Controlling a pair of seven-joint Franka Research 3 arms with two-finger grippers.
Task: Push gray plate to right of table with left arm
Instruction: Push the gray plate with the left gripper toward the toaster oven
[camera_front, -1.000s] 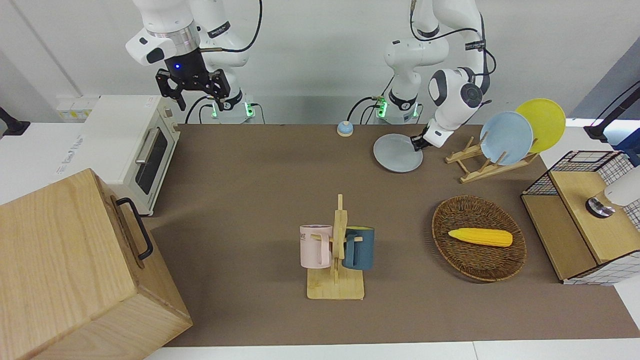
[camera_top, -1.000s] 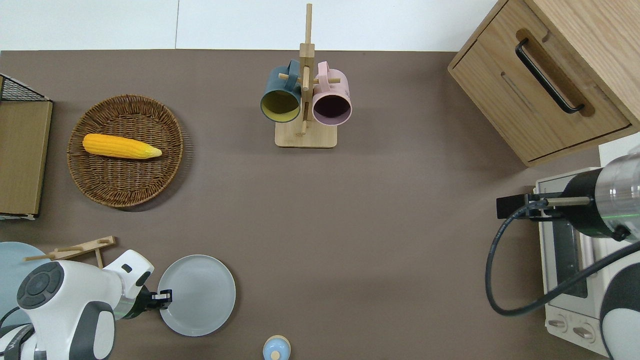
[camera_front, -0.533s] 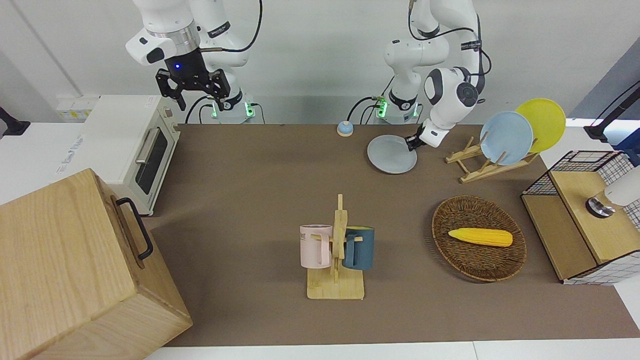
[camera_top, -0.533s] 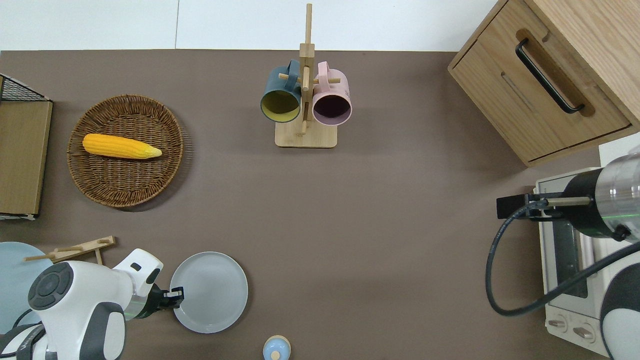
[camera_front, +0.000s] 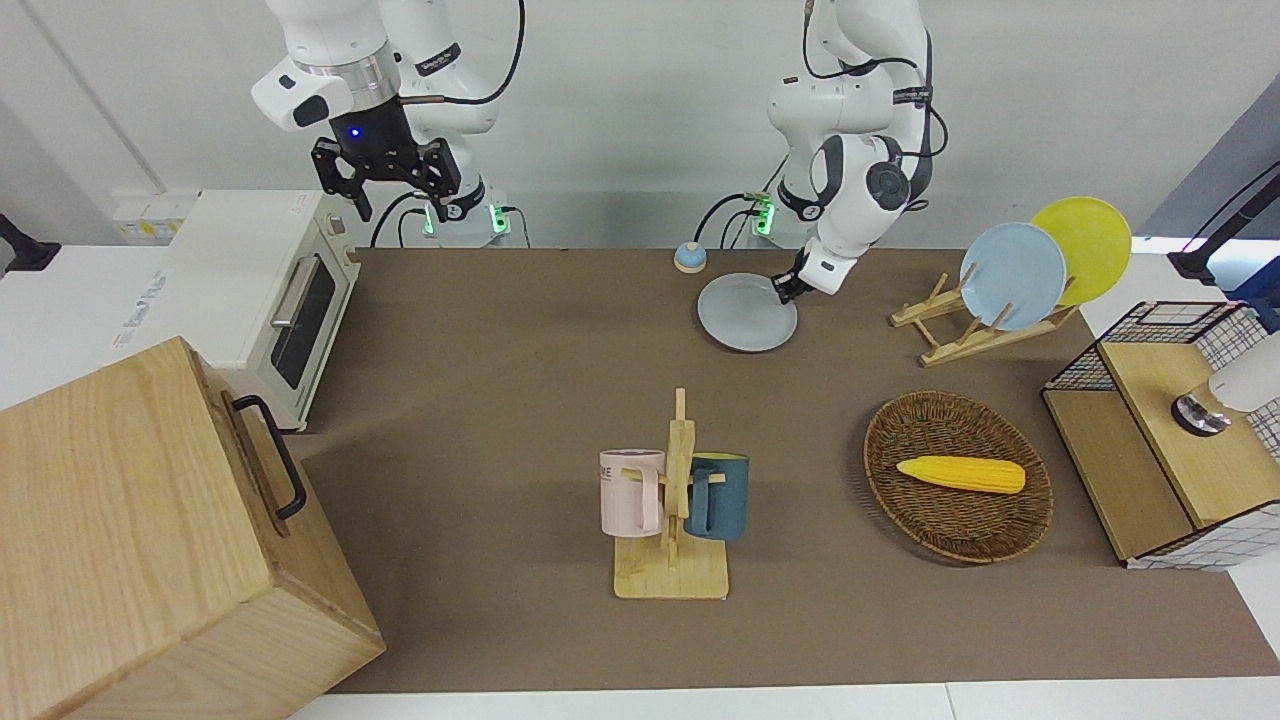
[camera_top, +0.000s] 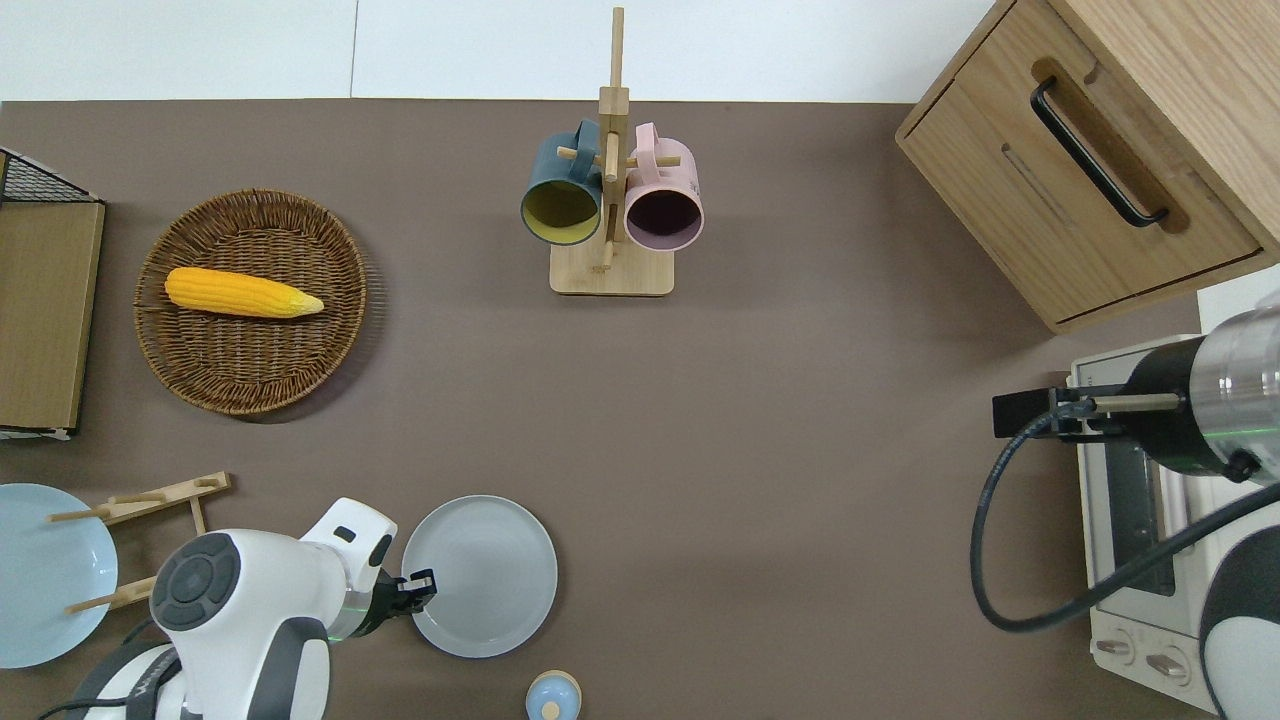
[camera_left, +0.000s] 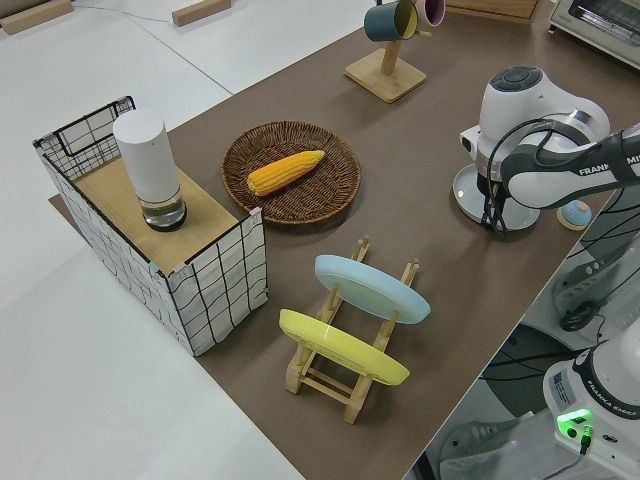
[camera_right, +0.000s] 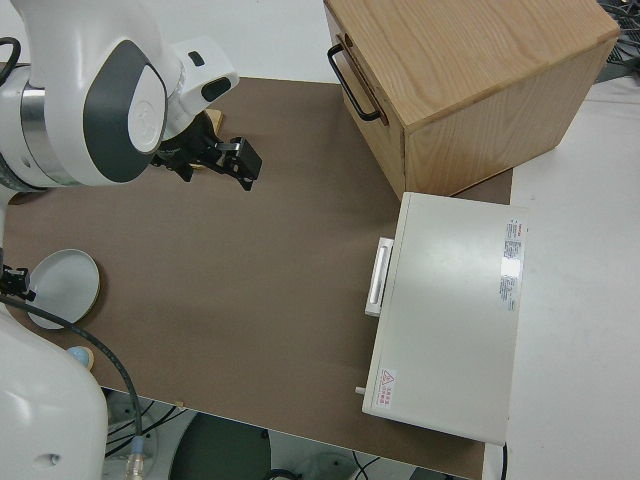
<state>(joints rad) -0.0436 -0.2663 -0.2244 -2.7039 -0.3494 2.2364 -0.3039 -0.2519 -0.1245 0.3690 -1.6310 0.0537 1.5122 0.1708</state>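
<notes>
Gray plate (camera_top: 485, 575) flat on table (camera_top: 800, 500); my left gripper (camera_top: 422, 584) touches its rim, finger spacing indiscernible. Small blue bell (camera_top: 552, 697) just beside plate, nearer robots. Right arm parked.

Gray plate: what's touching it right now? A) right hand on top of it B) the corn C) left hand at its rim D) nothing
C: the left hand is pressed against the rim of the gray plate on the side toward the left arm's end of the table; the right arm is parked.
</notes>
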